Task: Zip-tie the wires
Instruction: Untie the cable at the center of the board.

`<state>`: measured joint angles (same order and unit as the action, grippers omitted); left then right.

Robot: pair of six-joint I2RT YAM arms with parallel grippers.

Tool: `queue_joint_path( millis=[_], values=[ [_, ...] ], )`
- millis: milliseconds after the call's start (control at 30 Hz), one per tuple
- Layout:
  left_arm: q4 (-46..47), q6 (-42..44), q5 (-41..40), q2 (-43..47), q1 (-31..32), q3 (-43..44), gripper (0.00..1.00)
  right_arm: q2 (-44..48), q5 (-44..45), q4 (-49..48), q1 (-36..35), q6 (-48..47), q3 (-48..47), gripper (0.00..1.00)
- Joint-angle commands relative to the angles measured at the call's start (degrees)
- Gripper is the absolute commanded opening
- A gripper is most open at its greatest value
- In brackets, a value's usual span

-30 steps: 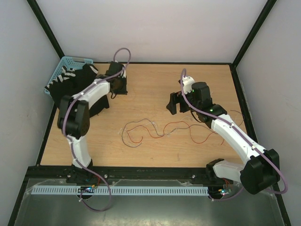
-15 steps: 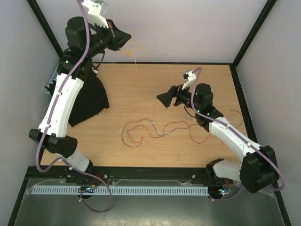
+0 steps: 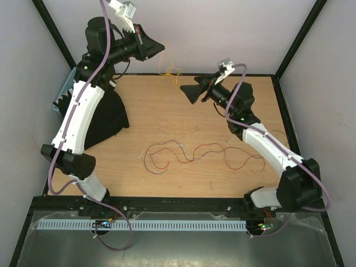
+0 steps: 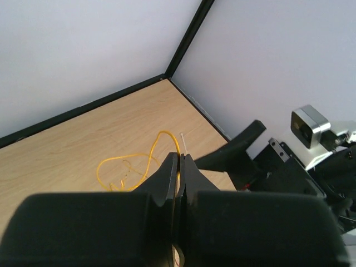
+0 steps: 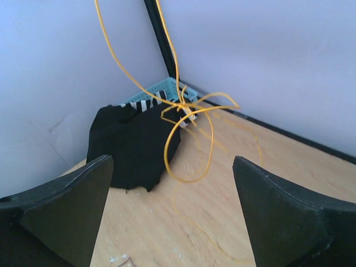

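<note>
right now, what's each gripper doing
left gripper: closed, holding the yellow wire
right gripper: open, holding nothing

Thin red/brown/wht wires (image 3: 193,157) lie tangled at ctr.

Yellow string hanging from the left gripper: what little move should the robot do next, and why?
Probably ease the right gripper forward until its fingers sit around the yellow string. Its jaws stand wide open, facing the dangling loops without touching them, while the left gripper, shut, pinches the string's top and holds it up in the air.
</note>
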<state>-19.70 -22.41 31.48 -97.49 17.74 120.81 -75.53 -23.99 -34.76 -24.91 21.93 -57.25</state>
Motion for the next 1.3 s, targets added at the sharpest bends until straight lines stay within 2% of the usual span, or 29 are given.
queue_joint_path(
  millis=[0, 267, 500, 767, 1000, 1133, 1200, 1233, 1267],
  values=[
    [2.0, -1.9, 2.1, -0.1, 0.5, 1.7, 0.00, -5.2, 0.2, -1.3, -0.3, -0.9, -6.4, 0.99],
    [2.8, -3.1, 2.0, -0.8, 1.0, 3.2, 0.00, -13.0, -1.2, -6.8, -0.4, 6.5, -6.7, 0.99],
    [2.8, -3.4, 1.1, -0.6, 1.2, 4.0, 0.00, -18.2, -4.4, -9.4, -0.6, 9.4, -7.5, 0.99],
    [3.4, -4.6, -0.5, -0.7, 1.7, 4.3, 0.00, -25.1, -4.7, -22.2, -4.1, 11.5, -3.5, 0.99],
    [3.1, -4.9, -1.2, -0.2, 2.4, 4.4, 0.00, -35.5, -2.3, -30.5, -8.0, 12.1, -7.3, 0.99],
    [2.8, -4.9, -2.1, 0.6, 2.6, 3.9, 0.00, -40.9, -2.6, -31.2, -9.3, 12.8, -12.0, 1.00],
    [2.8, -4.6, -2.4, 0.8, 2.7, 3.8, 0.00, -43.1, -4.1, -31.7, -10.0, 14.0, -14.0, 0.95],
    [2.7, -4.5, -2.8, 0.8, 2.7, 3.8, 0.00, -44.0, -4.9, -31.9, -10.1, 14.6, -14.9, 0.89],
    [2.5, -4.1, -3.4, 1.0, 2.6, 3.9, 0.00, -44.5, -5.3, -32.0, -10.2, 15.0, -15.3, 0.77]
  ],
)
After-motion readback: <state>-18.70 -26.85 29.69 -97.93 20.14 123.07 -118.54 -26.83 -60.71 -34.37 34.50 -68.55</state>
